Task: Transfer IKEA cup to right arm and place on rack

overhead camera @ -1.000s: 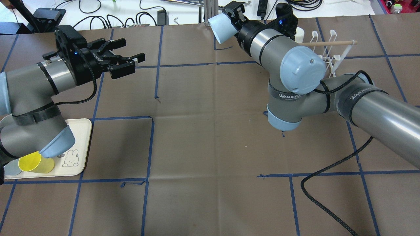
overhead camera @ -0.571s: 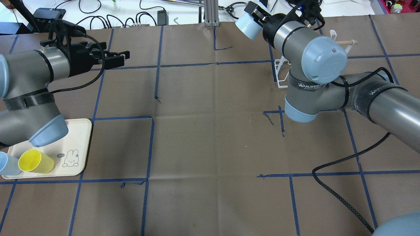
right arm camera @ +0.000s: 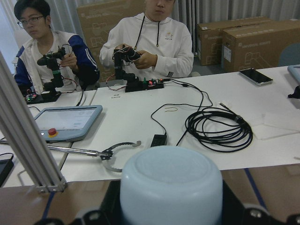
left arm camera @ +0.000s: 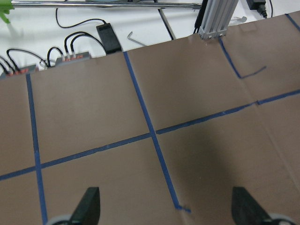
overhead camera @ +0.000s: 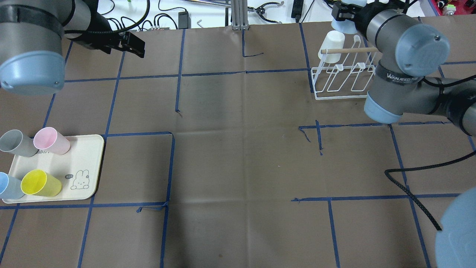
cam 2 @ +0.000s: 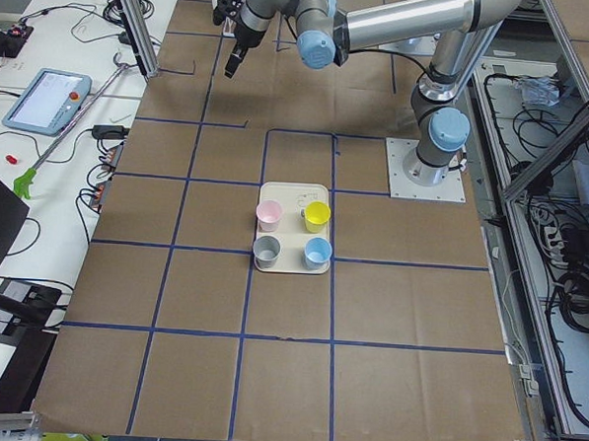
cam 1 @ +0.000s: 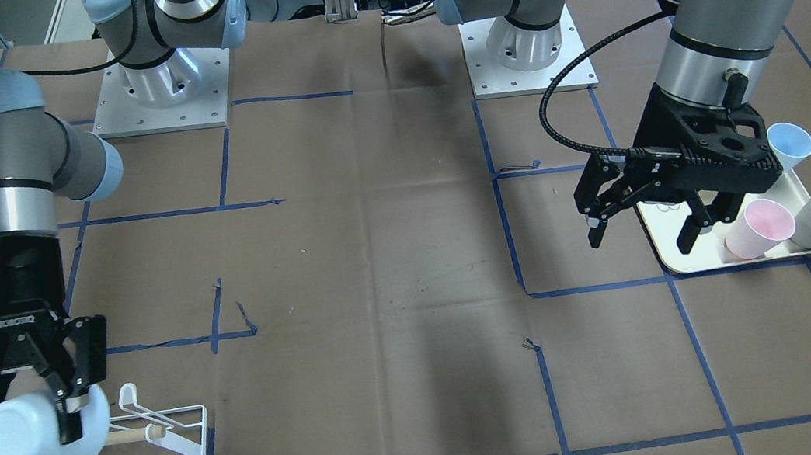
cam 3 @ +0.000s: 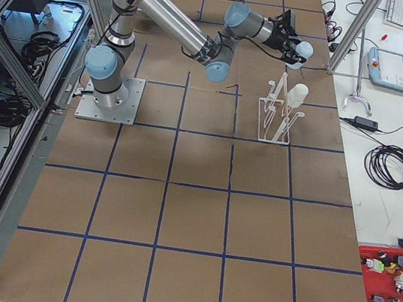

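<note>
The IKEA cup [cam 1: 31, 449] is pale blue and lies on its side, base toward the operators, with my right gripper [cam 1: 26, 410] shut on it. It hangs over the far end of the white wire rack [cam 1: 183, 445], by the wooden dowel. In the overhead view the cup [overhead camera: 339, 26] shows only partly behind the right gripper [overhead camera: 344, 16], beyond the rack [overhead camera: 342, 80]. The lower middle of the right wrist view is filled by the cup's base [right arm camera: 171, 187]. My left gripper [cam 1: 642, 239] hangs open and empty beside the tray [cam 1: 665, 264]; its fingertips [left arm camera: 89, 206] stand wide apart.
A white cup [overhead camera: 332, 46] hangs on the rack's left end. The cream tray [overhead camera: 87, 156] at the front left holds pink [overhead camera: 50, 140], grey [overhead camera: 15, 143], yellow [overhead camera: 39, 183] and blue [overhead camera: 7, 186] cups. Two people [right arm camera: 154, 42] sit beyond the table's far edge, among cables.
My right arm swung right with the pale blue cup, to the far side of the rack. The left arm pulled back to the far left, uncovering the cups on the tray.
</note>
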`<action>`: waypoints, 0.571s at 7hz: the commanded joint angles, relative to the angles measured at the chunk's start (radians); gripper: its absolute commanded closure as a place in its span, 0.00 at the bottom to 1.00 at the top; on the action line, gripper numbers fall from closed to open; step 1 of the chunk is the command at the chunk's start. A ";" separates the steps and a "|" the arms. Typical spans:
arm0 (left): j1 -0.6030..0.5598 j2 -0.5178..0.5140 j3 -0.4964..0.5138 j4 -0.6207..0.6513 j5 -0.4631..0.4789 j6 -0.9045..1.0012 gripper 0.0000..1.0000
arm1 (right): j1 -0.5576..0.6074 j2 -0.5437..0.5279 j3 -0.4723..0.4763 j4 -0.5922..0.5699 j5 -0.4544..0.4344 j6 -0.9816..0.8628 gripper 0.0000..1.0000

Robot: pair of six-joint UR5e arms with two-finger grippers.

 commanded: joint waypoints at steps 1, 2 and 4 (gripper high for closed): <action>-0.068 0.021 0.088 -0.294 0.119 -0.105 0.01 | -0.085 0.096 -0.090 -0.011 0.000 -0.091 0.80; -0.099 0.048 0.064 -0.336 0.150 -0.136 0.01 | -0.116 0.143 -0.125 -0.046 0.000 -0.165 0.80; -0.102 0.071 0.012 -0.328 0.136 -0.145 0.01 | -0.122 0.225 -0.188 -0.095 0.000 -0.172 0.81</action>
